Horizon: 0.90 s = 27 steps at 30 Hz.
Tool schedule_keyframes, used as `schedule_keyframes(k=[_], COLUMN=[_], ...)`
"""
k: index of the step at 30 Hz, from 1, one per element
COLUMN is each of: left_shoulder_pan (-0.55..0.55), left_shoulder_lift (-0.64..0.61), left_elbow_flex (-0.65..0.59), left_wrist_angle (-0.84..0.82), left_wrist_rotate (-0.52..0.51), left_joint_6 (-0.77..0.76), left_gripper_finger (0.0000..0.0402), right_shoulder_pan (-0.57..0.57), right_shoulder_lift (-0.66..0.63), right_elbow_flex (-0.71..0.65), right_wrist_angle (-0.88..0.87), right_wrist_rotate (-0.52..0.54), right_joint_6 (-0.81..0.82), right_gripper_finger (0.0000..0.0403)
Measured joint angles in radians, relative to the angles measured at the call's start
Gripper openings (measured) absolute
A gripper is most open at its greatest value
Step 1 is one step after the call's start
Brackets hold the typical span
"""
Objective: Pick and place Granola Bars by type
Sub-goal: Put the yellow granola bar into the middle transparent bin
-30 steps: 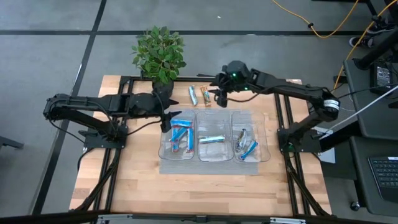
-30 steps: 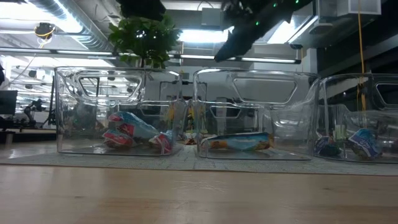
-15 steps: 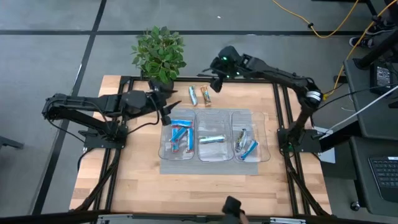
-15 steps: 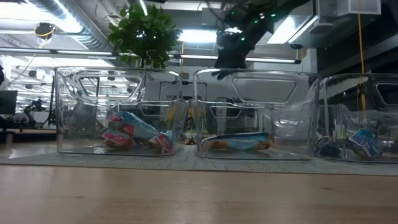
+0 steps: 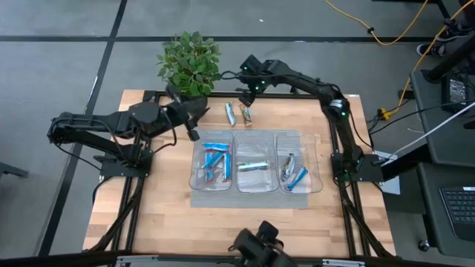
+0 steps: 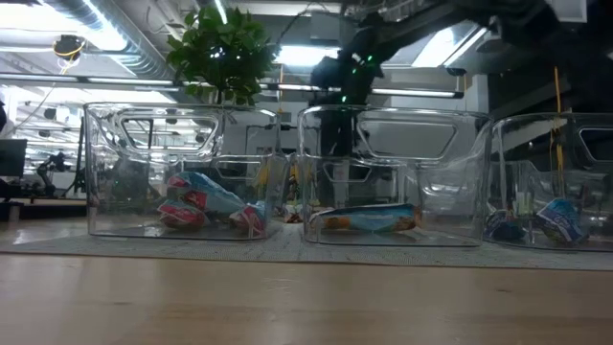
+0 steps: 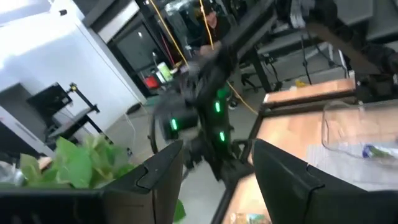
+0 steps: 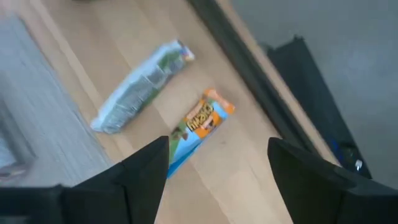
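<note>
Two small foil-wrapped granola bars lie loose on the wooden tabletop (image 5: 163,215) near its far edge, just behind the row of three clear plastic bins (image 5: 256,190). One is a silver-green foil bar (image 8: 140,87); the other is an orange-and-blue foil bar (image 8: 196,127) just beside it, close but apparently not touching. The rest are already sorted: red-and-blue foil bars (image 5: 216,159) fill the left bin, one pale blue foil bar (image 5: 253,166) lies in the middle bin, and blue and silver foil bars (image 5: 293,172) lie in the right bin.

These bars look light and flat, with slick, crinkly wrappers that dent and may slide under pressure. The best hold is likely across the narrow width at the middle of the bar, not on the thin crimped ends.

The right gripper (image 8: 217,165) hovers over the two loose bars at the far edge, its fingers spread wide and holding nothing, with the orange-and-blue bar roughly between them below. The left gripper (image 7: 211,168) waits near the far left of the tabletop beside a green potted plant (image 5: 190,65), fingers apart and empty.
</note>
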Motion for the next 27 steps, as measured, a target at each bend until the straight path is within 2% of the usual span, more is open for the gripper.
schedule_keyframes(k=[6,13,27], left_shoulder_pan=[-0.009,-0.054,-0.084], left_shoulder_lift=[-0.007,-0.006,-0.006], left_elbow_flex=[0.0,0.0,0.0], left_wrist_angle=[0.051,0.103,0.119], left_wrist_rotate=[0.0,-0.073,-0.15], left_joint_6=[0.055,0.163,0.211], left_gripper_finger=[0.0184,0.0184,0.0182], right_shoulder_pan=[0.001,0.001,0.001], right_shoulder_lift=[0.098,0.169,0.211], right_elbow_flex=[0.039,0.039,0.033], right_wrist_angle=[-0.033,-0.043,-0.018], right_wrist_rotate=[0.007,0.007,0.004], right_joint_6=[0.0,-0.001,-0.002], right_gripper_finger=[0.0273,0.0273,0.0273])
